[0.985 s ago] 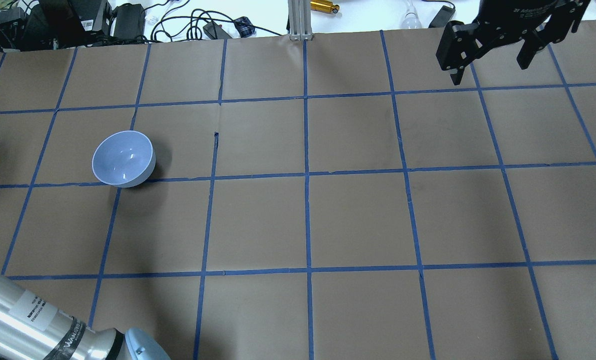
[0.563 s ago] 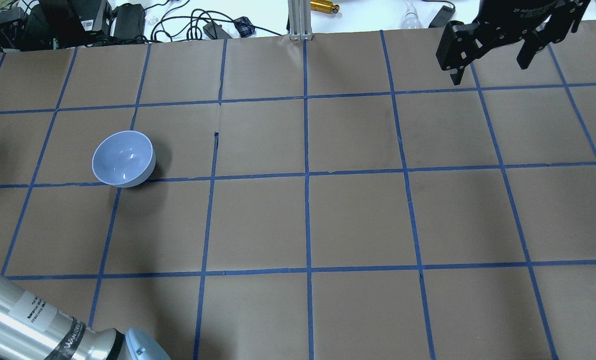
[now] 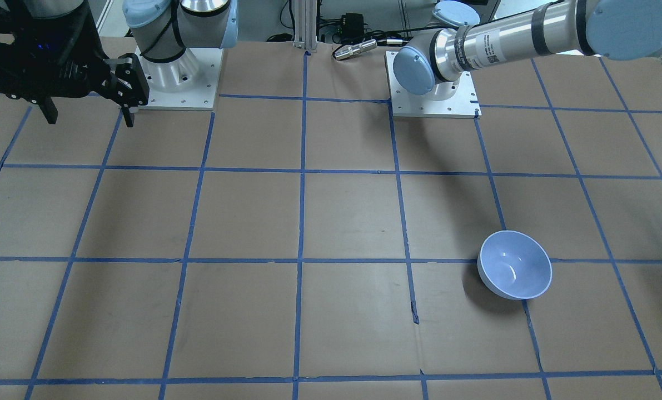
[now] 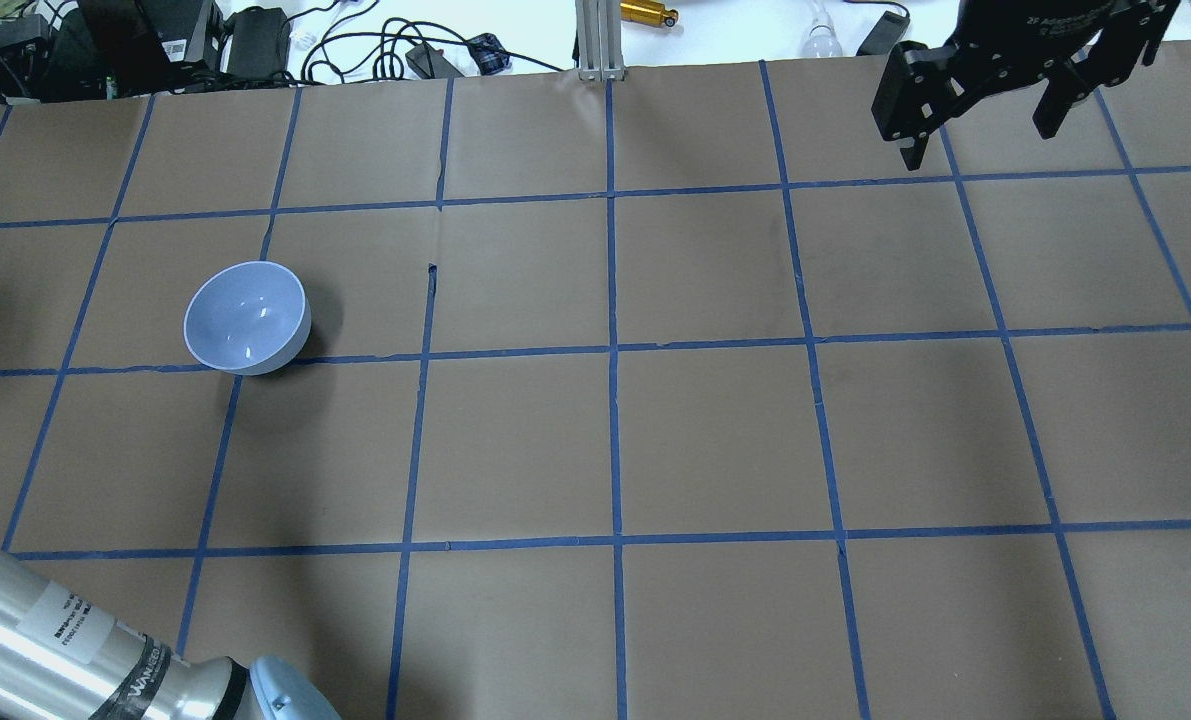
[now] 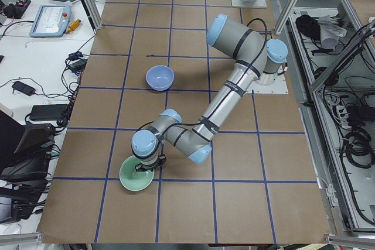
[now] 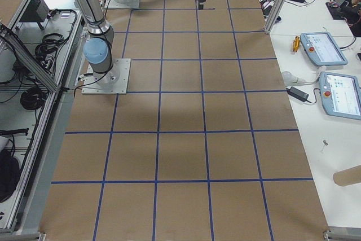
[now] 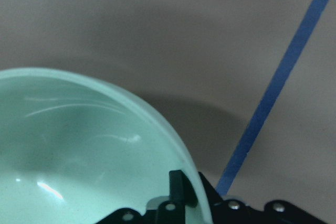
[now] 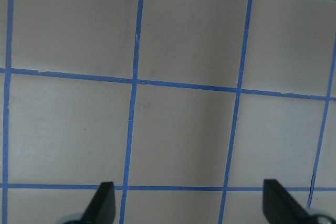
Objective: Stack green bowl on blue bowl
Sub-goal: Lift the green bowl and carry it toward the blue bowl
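The blue bowl (image 4: 245, 320) stands upright and empty on the left half of the table; it also shows in the front view (image 3: 514, 265) and the left view (image 5: 159, 77). The green bowl (image 5: 136, 175) sits near the table's left end, well apart from the blue bowl. My left gripper (image 5: 142, 167) is at its rim. In the left wrist view one finger is inside the green bowl (image 7: 79, 150) and one outside, so the left gripper (image 7: 191, 184) is shut on the rim. My right gripper (image 4: 977, 140) hangs open and empty over the far right corner, as the right wrist view (image 8: 190, 203) also shows.
The brown table (image 4: 715, 440) bears a blue tape grid. Cables, power supplies and tools (image 4: 255, 40) lie beyond the far edge. The left arm's silver tube (image 4: 55, 640) crosses the near left corner. The arm bases (image 3: 433, 94) stand at the robot's edge.
The sliver of green bowl at the overhead view's left edge has slid almost out of view. The blue bowl and right gripper have not moved.
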`<control>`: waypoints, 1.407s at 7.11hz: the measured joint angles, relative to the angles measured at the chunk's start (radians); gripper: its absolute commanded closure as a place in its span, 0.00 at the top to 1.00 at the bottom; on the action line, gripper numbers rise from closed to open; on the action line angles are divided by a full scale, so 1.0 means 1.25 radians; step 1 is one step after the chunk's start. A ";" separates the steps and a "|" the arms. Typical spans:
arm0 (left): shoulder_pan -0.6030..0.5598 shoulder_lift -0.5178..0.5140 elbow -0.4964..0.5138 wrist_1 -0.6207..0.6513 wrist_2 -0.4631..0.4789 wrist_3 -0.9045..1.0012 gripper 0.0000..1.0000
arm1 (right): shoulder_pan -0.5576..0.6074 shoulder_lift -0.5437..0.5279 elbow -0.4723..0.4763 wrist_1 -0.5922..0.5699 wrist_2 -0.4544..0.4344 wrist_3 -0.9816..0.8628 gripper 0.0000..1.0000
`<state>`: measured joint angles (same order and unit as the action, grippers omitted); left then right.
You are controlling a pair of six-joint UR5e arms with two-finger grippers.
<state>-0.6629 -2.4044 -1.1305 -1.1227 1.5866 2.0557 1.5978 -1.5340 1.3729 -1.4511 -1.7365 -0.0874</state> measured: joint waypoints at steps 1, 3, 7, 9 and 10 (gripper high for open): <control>0.000 0.001 0.000 -0.002 0.000 -0.001 0.00 | 0.000 0.000 0.000 0.000 0.000 0.000 1.00; -0.002 0.018 -0.008 -0.021 0.000 -0.008 0.00 | 0.000 0.000 0.000 0.000 0.000 0.000 1.00; -0.042 0.132 -0.072 -0.078 0.002 -0.073 0.00 | 0.001 0.000 0.000 0.000 0.000 0.000 1.00; -0.103 0.197 -0.079 -0.153 0.013 -0.156 0.00 | 0.000 0.000 0.000 0.000 0.000 0.000 1.00; -0.148 0.230 -0.081 -0.188 0.019 -0.216 0.00 | 0.000 0.000 0.000 0.000 0.000 0.000 1.00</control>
<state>-0.8476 -2.1175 -1.2321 -1.3572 1.6106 1.7855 1.5980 -1.5340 1.3729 -1.4512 -1.7365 -0.0874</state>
